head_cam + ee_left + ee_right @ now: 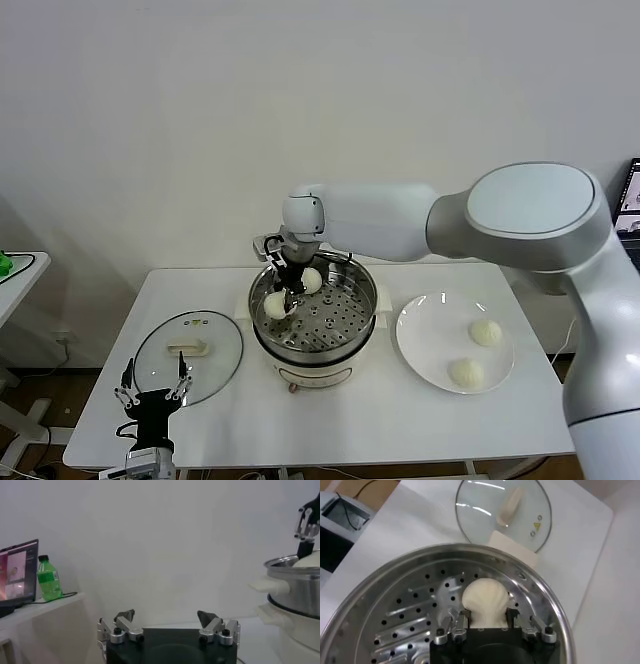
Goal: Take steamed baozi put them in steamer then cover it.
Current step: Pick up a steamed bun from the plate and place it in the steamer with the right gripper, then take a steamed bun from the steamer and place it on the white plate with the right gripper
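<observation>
The steamer [350, 330] stands mid-table, and its perforated tray [415, 610] fills the right wrist view. My right gripper [290, 292] [487, 614] reaches down into it, shut on a steamed baozi [276, 305] [485, 597] just above the tray. A second baozi [312, 281] lies on the tray beside it. Two more baozi [486, 332] [466, 372] rest on the white plate [425, 325] to the right. The glass cover [188, 355] [502, 510] lies flat on the table left of the steamer. My left gripper [152, 385] [167, 615] is parked open and empty at the front left, near the cover.
The steamer's white side handle [270, 586] and steel rim [295, 567] show in the left wrist view. A green bottle [47, 577] and a laptop [17, 572] stand on a side table. The wall runs behind the table.
</observation>
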Robot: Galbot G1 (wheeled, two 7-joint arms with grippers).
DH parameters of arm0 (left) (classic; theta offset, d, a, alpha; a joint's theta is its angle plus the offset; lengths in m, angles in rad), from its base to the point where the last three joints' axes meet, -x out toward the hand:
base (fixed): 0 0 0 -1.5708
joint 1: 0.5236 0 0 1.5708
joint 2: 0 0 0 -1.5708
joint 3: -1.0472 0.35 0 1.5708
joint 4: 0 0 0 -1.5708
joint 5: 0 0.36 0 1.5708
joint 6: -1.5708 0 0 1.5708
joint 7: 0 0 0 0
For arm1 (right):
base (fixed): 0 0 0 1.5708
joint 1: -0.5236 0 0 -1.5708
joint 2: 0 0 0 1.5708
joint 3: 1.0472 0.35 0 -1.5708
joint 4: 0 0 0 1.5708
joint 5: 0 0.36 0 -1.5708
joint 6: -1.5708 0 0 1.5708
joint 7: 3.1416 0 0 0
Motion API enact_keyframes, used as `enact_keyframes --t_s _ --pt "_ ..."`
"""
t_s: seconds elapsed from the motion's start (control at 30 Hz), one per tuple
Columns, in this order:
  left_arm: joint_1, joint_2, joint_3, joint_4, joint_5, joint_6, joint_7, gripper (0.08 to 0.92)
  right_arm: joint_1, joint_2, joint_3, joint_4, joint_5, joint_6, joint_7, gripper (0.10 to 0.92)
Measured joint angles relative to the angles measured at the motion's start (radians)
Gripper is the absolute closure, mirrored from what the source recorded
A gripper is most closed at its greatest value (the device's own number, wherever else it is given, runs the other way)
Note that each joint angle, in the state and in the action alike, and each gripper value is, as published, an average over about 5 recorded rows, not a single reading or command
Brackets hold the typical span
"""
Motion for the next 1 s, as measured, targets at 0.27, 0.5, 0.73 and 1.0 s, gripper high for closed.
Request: enact_keyframes --t_s 0.27,0.5,0.73,1.0 --pt "0.001 0.001 -0.001 -0.001 -0.002 -0.004 0.001 0.177 -0.029 0.01 0.009 -0.025 -0.019 -0.005 0.004 0.567" --pt "0.002 0.002 -0.001 0.001 -0.002 -0.007 0.001 0.177 -0.033 0.012 0.016 -0.036 -0.028 -0.003 0.006 0.46" --pt "0.003 0.001 0.0 0.002 0.0 -0.008 0.001 0.177 -0.018 0.006 0.028 -0.027 -0.029 0.002 0.003 0.259" --pt "0.007 -0.003 0.003 -0.003 0.004 -0.007 0.001 0.177 0.025 -0.027 0.041 0.007 -0.038 0.013 -0.01 0.203"
